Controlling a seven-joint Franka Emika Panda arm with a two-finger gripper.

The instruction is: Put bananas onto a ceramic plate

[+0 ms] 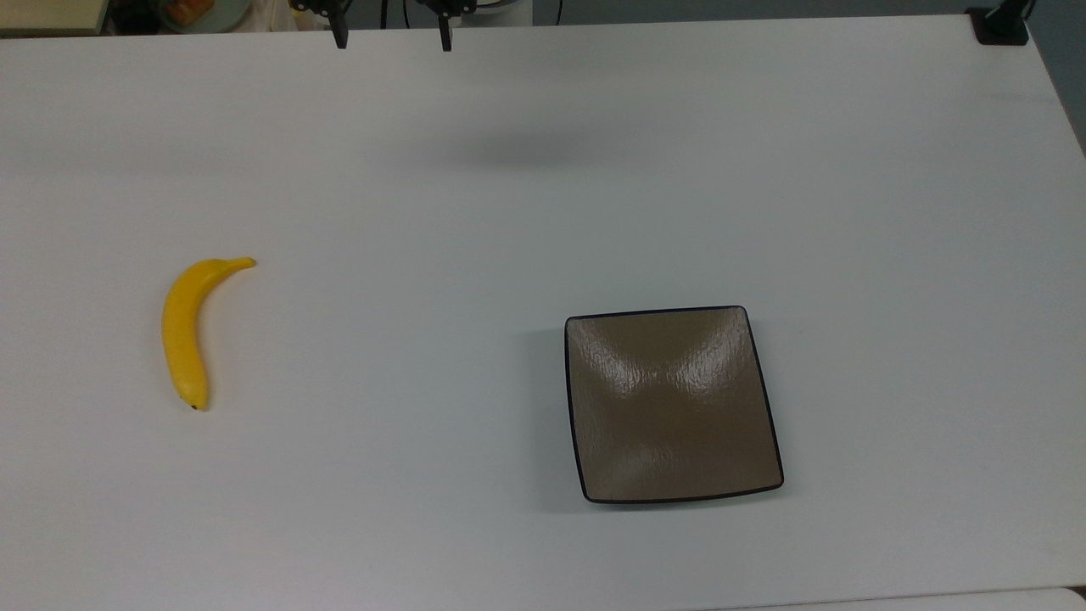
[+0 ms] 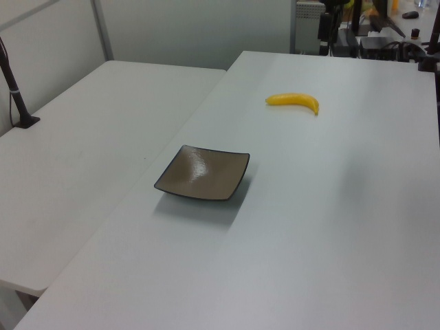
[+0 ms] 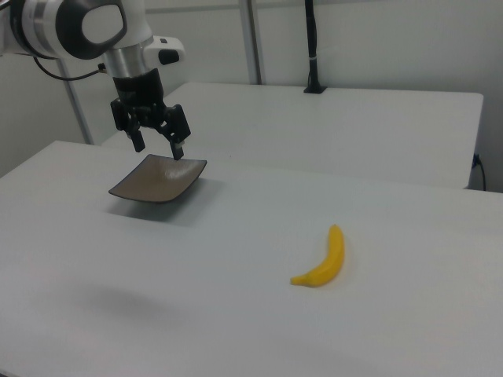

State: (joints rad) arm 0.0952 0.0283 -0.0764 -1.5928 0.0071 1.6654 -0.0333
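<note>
A bright yellow banana [image 1: 185, 332] lies flat on the white table at the top view's left, also seen as the banana [image 2: 294, 101] and the banana [image 3: 324, 261]. The square brown ceramic plate [image 1: 674, 404] sits bare toward the top view's lower right, plate [image 2: 203, 173], plate [image 3: 159, 179]. My gripper [image 1: 392, 38] hangs open and holds nothing, high above the table at the top view's upper edge, far from both. In the right view the gripper [image 3: 159, 146] hovers in front of the plate, its two black fingers spread wide.
The white table [image 1: 543, 212] spans the scene, with a second white table [image 2: 89, 137] alongside in the left view. A black post base [image 1: 1001, 25] stands at the top view's upper right corner. Cluttered equipment [image 2: 371, 31] sits beyond the table's far end.
</note>
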